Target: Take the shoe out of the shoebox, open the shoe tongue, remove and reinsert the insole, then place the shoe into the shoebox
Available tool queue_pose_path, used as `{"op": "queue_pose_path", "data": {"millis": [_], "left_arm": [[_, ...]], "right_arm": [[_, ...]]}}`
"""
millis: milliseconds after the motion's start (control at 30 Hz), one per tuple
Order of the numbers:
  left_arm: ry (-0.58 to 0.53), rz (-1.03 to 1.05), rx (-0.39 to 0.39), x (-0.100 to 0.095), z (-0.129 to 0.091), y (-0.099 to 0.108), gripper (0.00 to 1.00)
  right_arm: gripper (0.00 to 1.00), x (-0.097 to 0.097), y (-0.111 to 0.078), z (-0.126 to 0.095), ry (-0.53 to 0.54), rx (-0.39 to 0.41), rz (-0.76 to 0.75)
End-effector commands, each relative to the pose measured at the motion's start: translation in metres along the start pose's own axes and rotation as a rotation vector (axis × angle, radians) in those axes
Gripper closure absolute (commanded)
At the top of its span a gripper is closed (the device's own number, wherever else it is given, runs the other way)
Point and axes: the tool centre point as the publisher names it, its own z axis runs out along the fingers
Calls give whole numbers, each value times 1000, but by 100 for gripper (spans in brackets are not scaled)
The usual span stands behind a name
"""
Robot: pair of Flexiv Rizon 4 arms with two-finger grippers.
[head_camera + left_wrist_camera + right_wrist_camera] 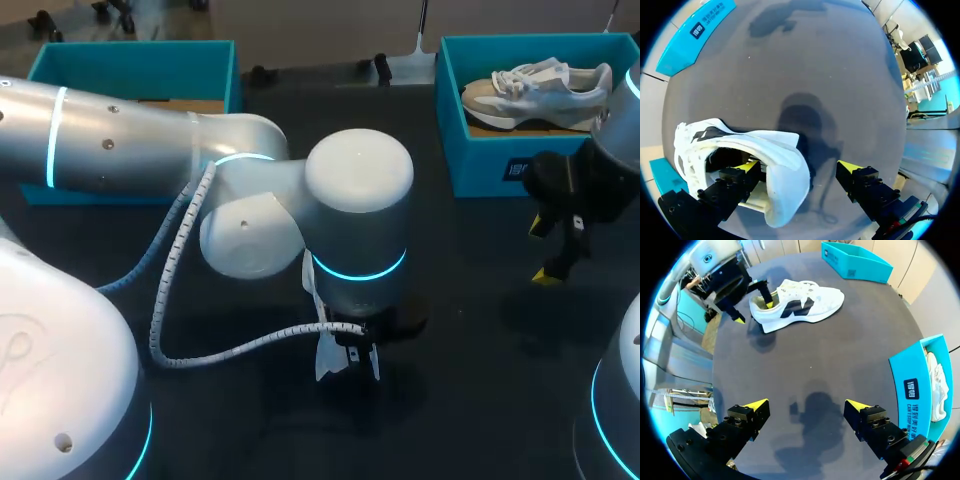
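Dark table (pixel 480 400) carries the white shoe (pixel 800 302), its length running away from the left gripper (pixel 799 166), which is spread wide with one finger inside the heel opening. The right gripper (pixel 807 404) hangs wide, well apart.

Surface: a dark, matte, charcoal surface (pixel 470 400) spreads across nearly the whole head view, plain and even in tone, with no seams or pattern to be seen.
Edge: in the right wrist view its border runs in a broad curve, though that bend may be only the lens.
Light: soft and diffuse; blurred shadows (pixel 815 405) lie on the surface as darker patches with no hard outline.
Sheen: in the left wrist view the far part looks a paler grey.
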Motion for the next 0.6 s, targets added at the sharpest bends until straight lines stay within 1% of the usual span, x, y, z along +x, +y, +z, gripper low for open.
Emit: {"op": "queue_pose_path", "data": {"millis": [33,167,267,333,367,433,467,500,567,600], "left_arm": [[-7,-2,-12,-1,9,-4,0],[-3,-2,-13,-1,10,-5,0],[-2,1,-17,0,12,-6,5],[-2,4,-25,1,13,-6,19],[-1,4,-26,1,14,-5,22],[1,5,-35,1,16,-5,31],[0,4,-39,1,17,-5,38],[0,3,-43,0,18,-5,50],[6,0,-48,-1,20,-4,56],[7,0,-50,-1,20,-4,61]], "right_arm": [[0,1,0,0,-2,2,0],[0,1,0,0,-2,2,0],[0,1,0,0,-2,2,0],[0,1,0,0,-2,2,0],[0,1,0,0,-2,2,0],[0,1,0,0,-2,2,0],[0,1,0,0,-2,2,0],[0,1,0,0,-2,2,0],[0,1,0,0,-2,2,0],[0,1,0,0,-2,2,0]]}}
